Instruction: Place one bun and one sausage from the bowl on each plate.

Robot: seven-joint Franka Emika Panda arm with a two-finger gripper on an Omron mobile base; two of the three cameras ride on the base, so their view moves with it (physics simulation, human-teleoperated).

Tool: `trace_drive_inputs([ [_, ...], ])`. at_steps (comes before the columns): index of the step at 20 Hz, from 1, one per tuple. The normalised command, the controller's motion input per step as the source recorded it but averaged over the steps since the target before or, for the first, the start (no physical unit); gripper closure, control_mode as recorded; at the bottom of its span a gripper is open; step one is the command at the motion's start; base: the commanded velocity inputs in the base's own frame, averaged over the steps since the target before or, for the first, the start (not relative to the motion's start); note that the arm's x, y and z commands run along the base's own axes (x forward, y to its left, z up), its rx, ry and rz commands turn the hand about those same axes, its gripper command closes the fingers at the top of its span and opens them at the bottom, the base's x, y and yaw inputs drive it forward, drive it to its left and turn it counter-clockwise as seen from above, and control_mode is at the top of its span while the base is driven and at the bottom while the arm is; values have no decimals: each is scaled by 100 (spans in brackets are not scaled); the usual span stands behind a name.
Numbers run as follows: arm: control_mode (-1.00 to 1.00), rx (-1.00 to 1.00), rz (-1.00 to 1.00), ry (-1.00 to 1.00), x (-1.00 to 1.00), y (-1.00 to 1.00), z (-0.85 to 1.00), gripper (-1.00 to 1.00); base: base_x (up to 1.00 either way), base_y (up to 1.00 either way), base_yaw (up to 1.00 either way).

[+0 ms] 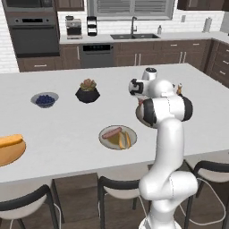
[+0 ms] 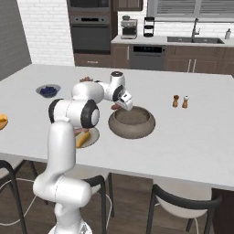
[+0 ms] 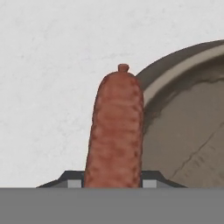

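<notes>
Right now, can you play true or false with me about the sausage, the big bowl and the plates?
1. The pincer has a sausage between its fingers. True.
2. The big bowl is full of buns. False: what shows of its inside is bare.
3. The pale grey plate already has a sausage and a bun on it. True.
4. The small bowl holds red cherries. False: it holds blue berries.
5. The plant pot is white. False: it is black.
</notes>
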Motion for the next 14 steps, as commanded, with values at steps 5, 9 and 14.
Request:
trace_drive_inputs([
  [5, -100, 0, 0, 0, -39, 0, 73, 100, 0, 0, 0],
  [9, -100, 0, -1, 0, -96, -19, 48, 100, 0, 0, 0],
  [14, -100, 0, 1, 0, -100, 0, 24, 100, 0, 0, 0],
])
